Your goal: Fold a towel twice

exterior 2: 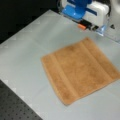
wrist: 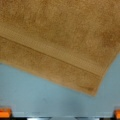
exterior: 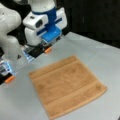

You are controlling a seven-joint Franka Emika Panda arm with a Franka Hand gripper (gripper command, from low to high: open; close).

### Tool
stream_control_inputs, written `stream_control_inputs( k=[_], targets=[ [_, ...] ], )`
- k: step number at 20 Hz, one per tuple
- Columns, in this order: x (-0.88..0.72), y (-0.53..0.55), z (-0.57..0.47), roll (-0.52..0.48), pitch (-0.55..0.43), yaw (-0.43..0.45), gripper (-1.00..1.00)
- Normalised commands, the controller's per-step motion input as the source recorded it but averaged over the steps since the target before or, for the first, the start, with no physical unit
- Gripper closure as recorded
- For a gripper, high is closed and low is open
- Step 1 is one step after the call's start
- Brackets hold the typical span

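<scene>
Orange-brown towel (exterior: 67, 86) flat, unfolded; fingers (wrist: 5, 113) (orange-tipped, spread) hovering beside edge.

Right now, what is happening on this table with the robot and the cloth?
A soft orange-brown terry towel lies spread flat and unfolded on the grey table, in a single layer with its woven bands visible. The white and blue robot gripper with orange fingertips hangs above the table beside one edge of the towel, in a front view's upper left. It holds nothing and does not touch the cloth. In the wrist view, the fingertips sit wide apart, near a towel corner. No fold is made yet.
</scene>
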Motion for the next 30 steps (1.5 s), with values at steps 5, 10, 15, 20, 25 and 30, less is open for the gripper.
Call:
stream_control_inputs(
  k=[5, 10, 15, 20, 25, 30],
  targets=[
    [0.07, 0.01, -0.02, -0.01, 0.212, -0.016, -1.0],
    [0.28, 0.13, 0.01, -0.051, 0.375, -0.292, -1.0],
    [0.56, 0.3, 0.06, -0.12, 0.288, -0.367, -1.0],
    [0.63, 0.26, 0.13, -0.154, 0.261, -0.287, -1.0],
    [0.64, 0.18, 0.03, -0.17, 0.226, -0.362, -1.0],
    [0.64, 0.21, -0.07, -0.169, 0.133, -0.368, -1.0]
  ],
)
